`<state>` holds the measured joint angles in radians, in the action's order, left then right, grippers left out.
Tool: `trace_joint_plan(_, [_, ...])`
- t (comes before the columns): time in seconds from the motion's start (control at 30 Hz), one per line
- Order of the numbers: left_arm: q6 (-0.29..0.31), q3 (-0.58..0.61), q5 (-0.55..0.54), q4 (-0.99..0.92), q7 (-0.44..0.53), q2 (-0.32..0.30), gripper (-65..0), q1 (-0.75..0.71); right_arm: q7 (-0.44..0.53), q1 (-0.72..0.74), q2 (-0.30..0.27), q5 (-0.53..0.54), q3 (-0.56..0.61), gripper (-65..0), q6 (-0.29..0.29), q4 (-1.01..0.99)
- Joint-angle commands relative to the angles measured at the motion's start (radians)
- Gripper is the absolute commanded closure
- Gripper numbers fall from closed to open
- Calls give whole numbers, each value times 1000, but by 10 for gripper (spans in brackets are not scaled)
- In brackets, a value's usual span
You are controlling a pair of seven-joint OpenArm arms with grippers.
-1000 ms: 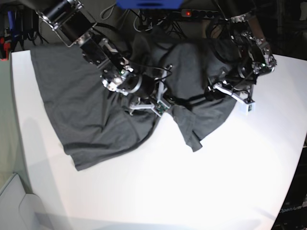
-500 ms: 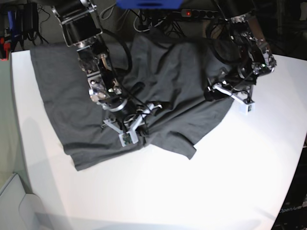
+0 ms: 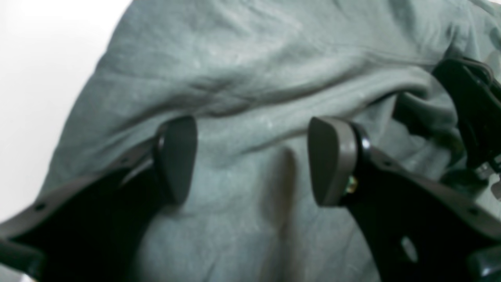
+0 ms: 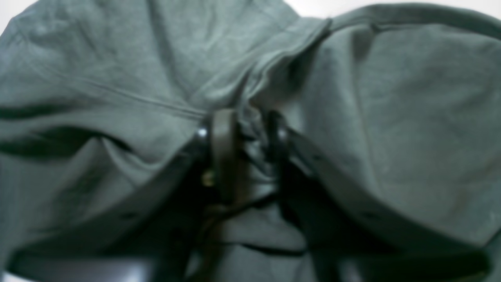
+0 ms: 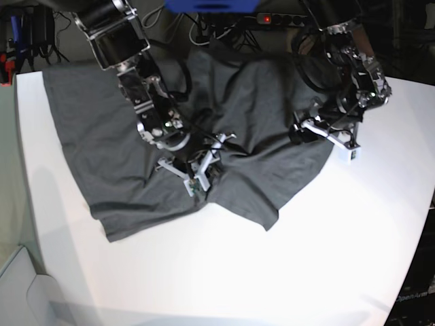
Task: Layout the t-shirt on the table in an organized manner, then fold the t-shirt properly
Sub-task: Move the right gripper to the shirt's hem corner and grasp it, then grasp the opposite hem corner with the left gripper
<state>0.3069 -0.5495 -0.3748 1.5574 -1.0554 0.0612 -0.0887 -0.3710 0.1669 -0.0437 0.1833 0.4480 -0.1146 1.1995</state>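
One t-shirt (image 5: 122,136) is spread, rumpled, across the upper half of one white table (image 5: 285,272); two grippers are seen. At the lower right edge, faint lettering is seen but cannot be read. The right gripper (image 4: 244,152) is opening around a bunched fold at frame centre, shifted slightly right and up compared with half a second ago. The left gripper (image 3: 252,160) is held spread, empty, over cloth at upper right.

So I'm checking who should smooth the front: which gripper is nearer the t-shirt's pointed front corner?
Right. The right gripper, opening around a fold of the t-shirt, sits just behind and beside that corner. The left gripper hovers open at the shirt's far edge.
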Motion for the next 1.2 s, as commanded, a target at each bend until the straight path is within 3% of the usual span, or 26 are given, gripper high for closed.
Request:
trace_joint_plan(0.0, [-18, -1, 32, -2, -38, -2, -443, -4, -20, 33, 5, 0, -4, -250, 2, 13])
trace_joint_plan(0.13, [-18, -2, 29, 8, -38, -2, -443, -4, -62, 70, 5, 0, -7, -348, 2, 19])
trace_joint_plan(0.23, [-16, -7, 27, 12, -44, -4, -443, 2, -58, 75, 0, 0, -13, -376, 2, 75])
trace_joint_plan(0.87, [-13, -1, 26, 183, -61, -10, -441, 65, -66, 87, -46, 0, -16, -373, 2, 208])
trace_joint_plan(0.93, [-13, 1, 26, 183, -98, -10, -391, 65, -66, 86, -68, 0, -16, -373, 3, 228])
trace_joint_plan(0.97, [-16, 1, 26, 183, -116, -10, -331, 65, -66, 86, -72, 0, -16, -373, 3, 237])
trace_joint_plan(1.07, [-19, -2, 33, 183, -131, -10, -33, 60, -66, 89, -75, 0, -16, -373, 3, 257])
trace_joint_plan(1.1, [-21, -5, 35, 183, -138, -10, 0, 59, -66, 92, -75, 0, -16, -373, 3, 257])
trace_joint_plan(1.17, [-21, -2, 36, 188, -141, -10, -28, 56, -66, 96, -75, 0, -16, -373, 3, 256])
